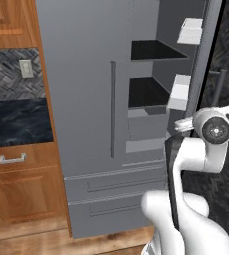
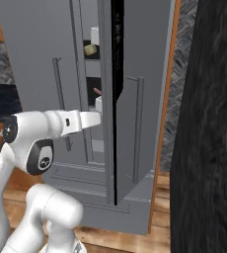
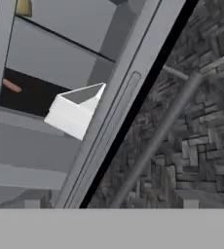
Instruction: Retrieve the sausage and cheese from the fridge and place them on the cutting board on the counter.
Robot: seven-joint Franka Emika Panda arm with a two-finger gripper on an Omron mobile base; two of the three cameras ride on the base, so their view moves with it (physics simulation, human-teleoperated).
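Note:
The grey fridge (image 1: 84,89) has its left door shut and its right door (image 2: 147,74) swung open. On a dark inner shelf lies the thin reddish-pink sausage (image 3: 11,86) (image 2: 97,91). One shelf higher sits the pale yellow cheese (image 2: 90,49) (image 3: 22,7). My gripper (image 2: 98,117) reaches toward the gap beside the open door, at about the height of the sausage's shelf and short of it; its fingers are wide open and empty. The black counter (image 1: 17,122) lies left of the fridge. The cutting board is out of view.
White bins (image 1: 190,31) (image 3: 72,114) hang on the inside of the open door, close to my hand. The door's long bar handle (image 2: 137,128) faces a dark wall (image 2: 209,123) on the right. Wooden cabinets (image 1: 17,194) stand below the counter.

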